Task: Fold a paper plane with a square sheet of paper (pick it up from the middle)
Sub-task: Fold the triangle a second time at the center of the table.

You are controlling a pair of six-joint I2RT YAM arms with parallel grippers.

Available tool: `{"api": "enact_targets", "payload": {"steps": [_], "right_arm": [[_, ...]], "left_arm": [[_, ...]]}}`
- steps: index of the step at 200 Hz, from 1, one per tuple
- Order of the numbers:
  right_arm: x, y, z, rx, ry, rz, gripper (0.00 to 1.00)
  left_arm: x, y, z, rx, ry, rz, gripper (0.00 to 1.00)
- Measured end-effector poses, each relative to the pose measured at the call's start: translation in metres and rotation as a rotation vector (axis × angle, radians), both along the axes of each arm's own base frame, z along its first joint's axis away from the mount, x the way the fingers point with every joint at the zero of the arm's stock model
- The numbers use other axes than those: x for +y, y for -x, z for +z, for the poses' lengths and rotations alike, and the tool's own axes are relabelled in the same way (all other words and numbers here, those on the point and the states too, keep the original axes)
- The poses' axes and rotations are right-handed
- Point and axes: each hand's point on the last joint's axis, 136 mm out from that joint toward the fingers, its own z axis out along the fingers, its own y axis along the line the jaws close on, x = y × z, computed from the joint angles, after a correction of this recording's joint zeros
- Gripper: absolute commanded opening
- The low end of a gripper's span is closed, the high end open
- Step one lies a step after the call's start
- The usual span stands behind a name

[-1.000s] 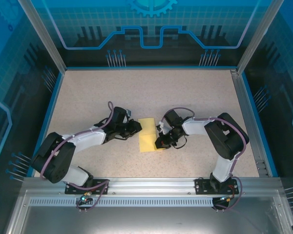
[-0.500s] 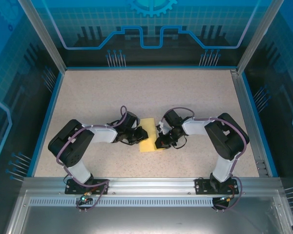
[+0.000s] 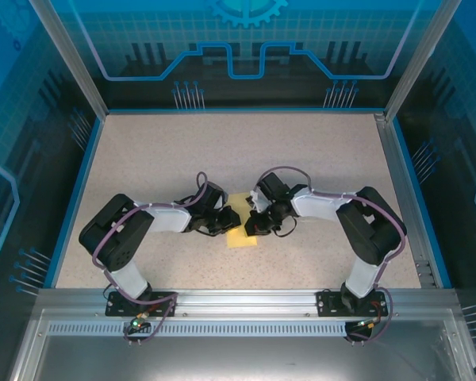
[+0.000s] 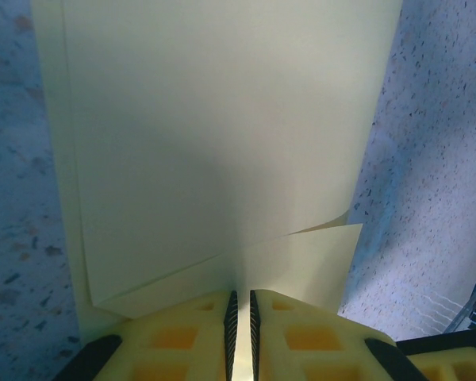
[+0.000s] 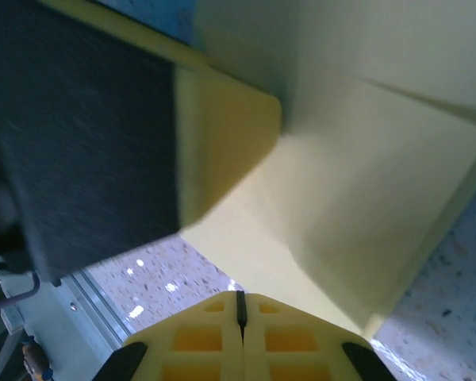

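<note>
The sheet (image 3: 239, 238) is lying just below the centre of the top view, on the speckled table (image 3: 159, 159). It is hemmed in by the two grippers, so only a yellow sliver is showing below them and a smaller one above. The left gripper (image 3: 228, 221) is reaching in from the left and the right gripper (image 3: 253, 225) from the right, and the two are sitting almost against each other.

In the left wrist view the sheet is lying flat and doubled, with one layer's slanting edge crossing the lower part of the frame. The fingers (image 4: 301, 337) at the bottom edge are slightly open with a pale strip in the slit between them, so they are apparently not pinching the near edge. In the right wrist view the fingers (image 5: 198, 337) are pressed together. The sheet is rising steeply from their tips toward the upper right with a crease through it, and it looks gripped.

I judge that a fold is under way, with no dart shape yet. Only the right gripper seems to be holding the thin sheet, so any hard pull is likely to tear it or yank it out of that pinch. If the lifted flap is laid down off line, the crease is going to set crooked. The grippers are also working so close that they could knock together and drag the sheet.
</note>
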Motion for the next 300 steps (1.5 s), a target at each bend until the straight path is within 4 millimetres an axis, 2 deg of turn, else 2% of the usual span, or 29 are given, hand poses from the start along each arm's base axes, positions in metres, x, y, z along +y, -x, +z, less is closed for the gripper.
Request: {"api": "enact_targets", "payload": {"steps": [37,136,300], "right_arm": [[0.008,-0.009,-0.009,0.012,0.004,-0.014,0.05],[0.009,-0.006,-0.026,0.064,0.042,-0.038,0.05],[0.009,-0.009,-0.025,0.067,0.082,-0.073,0.04]], "left_arm": [[0.000,0.000,0.000,0.000,0.000,0.000,0.18],[0.000,0.000,0.000,0.000,0.000,0.001,0.18],[0.001,-0.002,0.000,-0.008,-0.005,0.008,0.18]]}}
